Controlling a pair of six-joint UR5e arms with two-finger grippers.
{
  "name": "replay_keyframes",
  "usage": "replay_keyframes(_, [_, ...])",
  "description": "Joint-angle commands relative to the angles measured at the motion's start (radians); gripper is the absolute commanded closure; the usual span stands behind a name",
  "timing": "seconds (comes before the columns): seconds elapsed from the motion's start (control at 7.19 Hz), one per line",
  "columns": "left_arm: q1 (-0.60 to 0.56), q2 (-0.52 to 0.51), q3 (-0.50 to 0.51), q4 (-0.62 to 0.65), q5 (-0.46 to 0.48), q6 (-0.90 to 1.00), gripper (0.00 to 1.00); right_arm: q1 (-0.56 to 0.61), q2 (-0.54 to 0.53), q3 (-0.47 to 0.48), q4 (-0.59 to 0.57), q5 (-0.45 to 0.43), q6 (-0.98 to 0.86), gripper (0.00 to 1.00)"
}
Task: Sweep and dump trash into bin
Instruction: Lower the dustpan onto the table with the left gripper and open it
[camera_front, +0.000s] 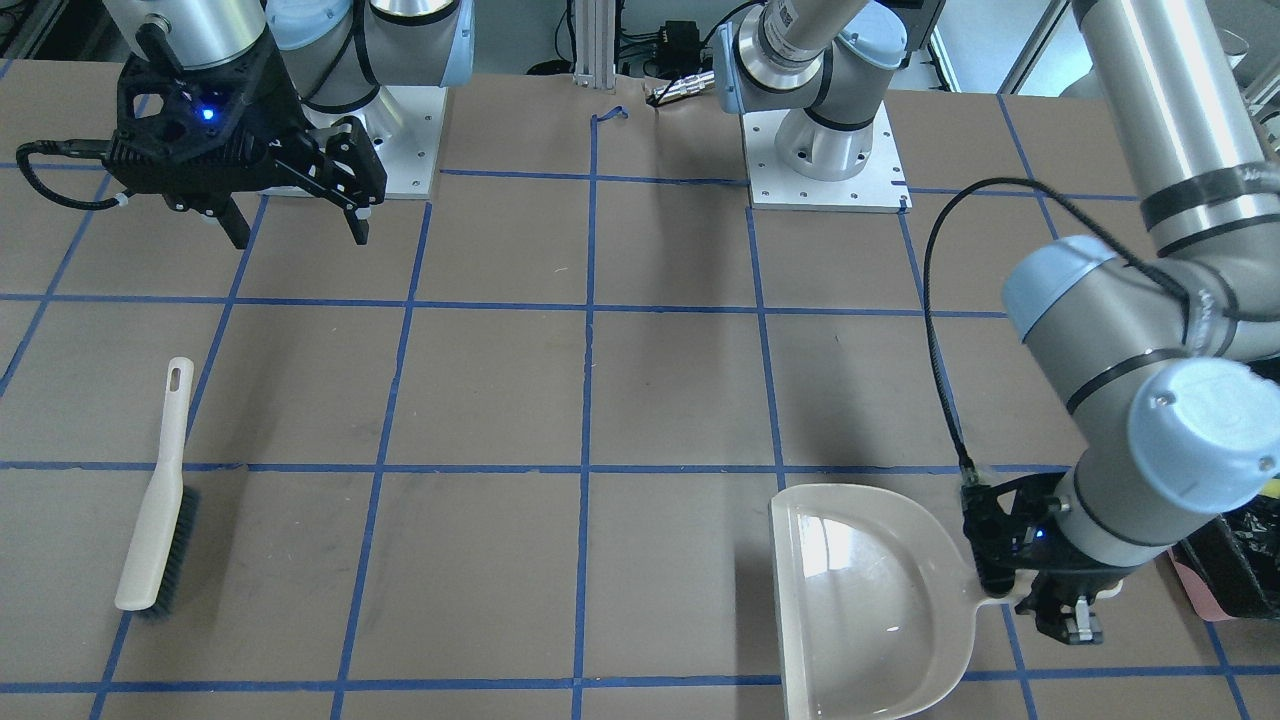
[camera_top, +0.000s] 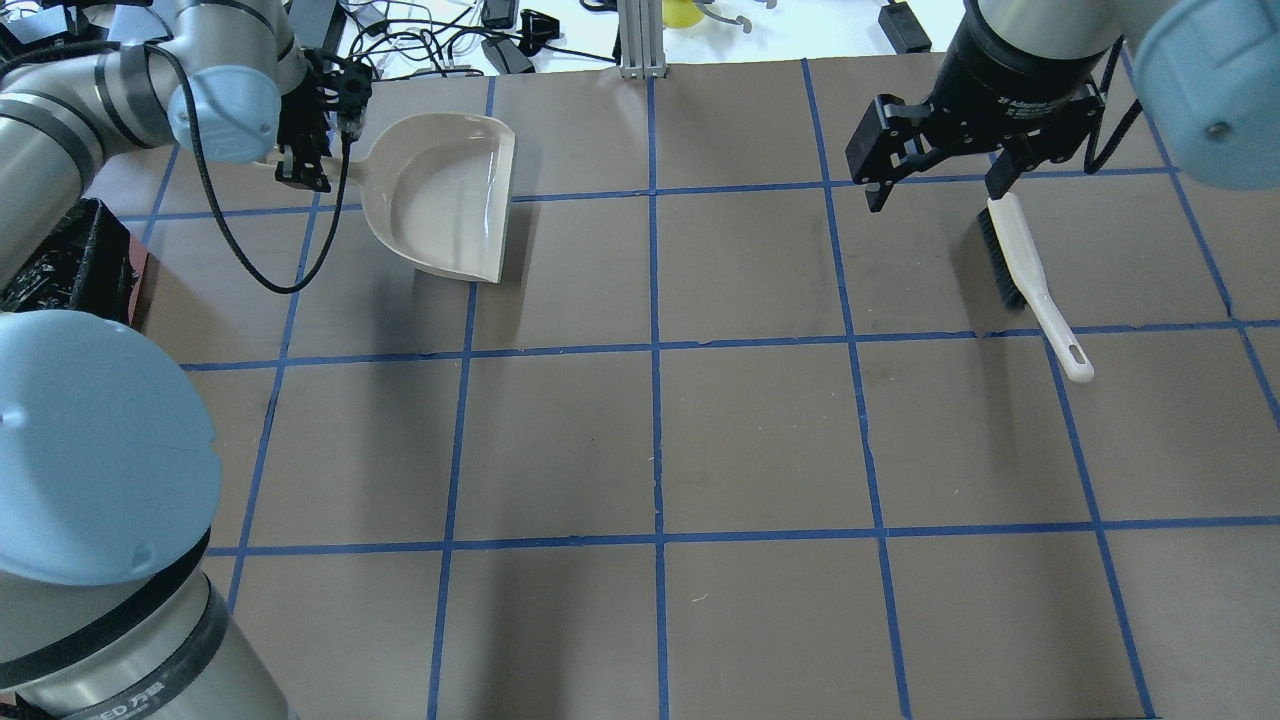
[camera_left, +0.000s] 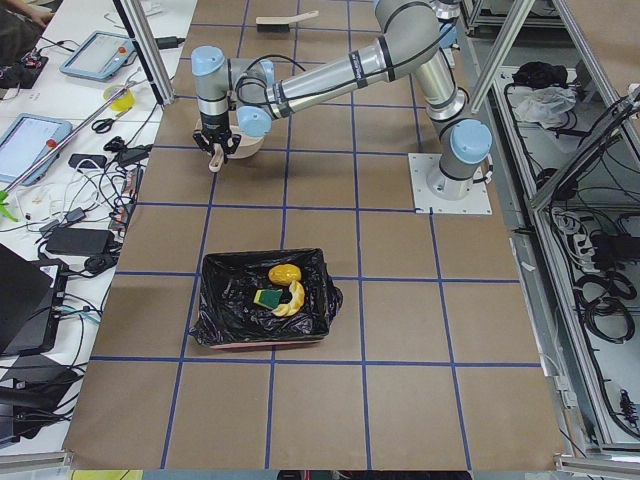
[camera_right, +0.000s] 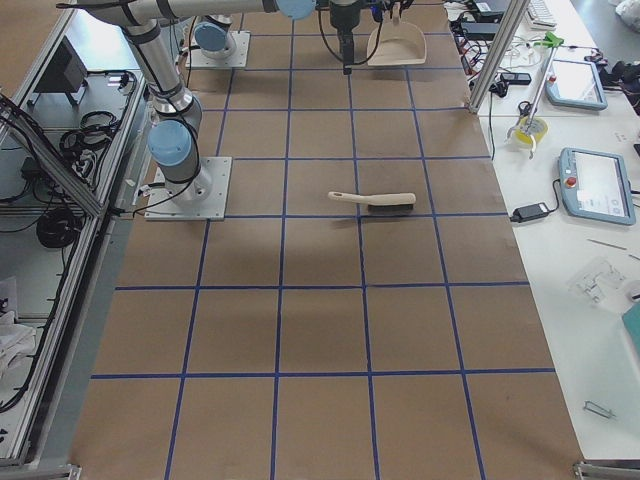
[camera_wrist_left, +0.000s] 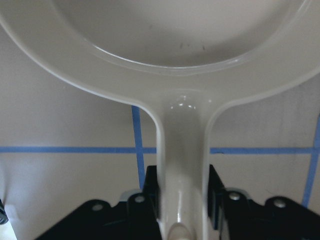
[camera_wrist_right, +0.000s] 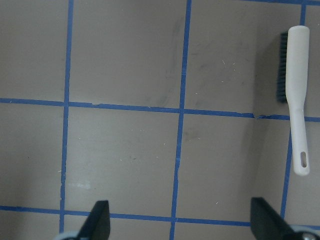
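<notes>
Beige dustpan (camera_front: 860, 590) is being pinched by its handle in the left gripper (camera_wrist_left: 182, 196). The right gripper (camera_front: 300, 232) is hanging spread near the brush (camera_front: 160, 500); the trash (camera_left: 282, 290) is sitting inside the bin (camera_left: 215, 312).

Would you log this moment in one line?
left hand shut on beige plastic dustpan; right hand open; white-handled brush on table; trash in black-lined pink bin

Brown table (camera_top: 760, 430), blue tape grid (camera_top: 655, 440), brush (camera_top: 1038, 285), bin (camera_left: 212, 305) lying on it, dustpan held above it
</notes>
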Motion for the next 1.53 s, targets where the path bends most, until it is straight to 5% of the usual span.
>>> replay_keyframes(0.0, [-0.043,-0.019,-0.017,0.016,0.100,-0.015,1.00,0.000,-0.004,0.002,-0.001,0.001,-0.002,0.00])
replay_keyframes(0.83, [-0.046,0.030,-0.080,-0.047,0.113,-0.138,1.00,0.000,0.004,0.029,-0.032,0.002,-0.002,0.00])
replay_keyframes(1.11, [-0.043,0.030,-0.086,-0.043,0.111,-0.149,0.77,0.000,0.002,0.042,-0.036,-0.003,-0.002,0.00])
replay_keyframes(1.39, [-0.040,0.036,-0.088,-0.047,0.114,-0.139,0.66,0.000,-0.004,0.042,-0.045,-0.003,-0.007,0.00])
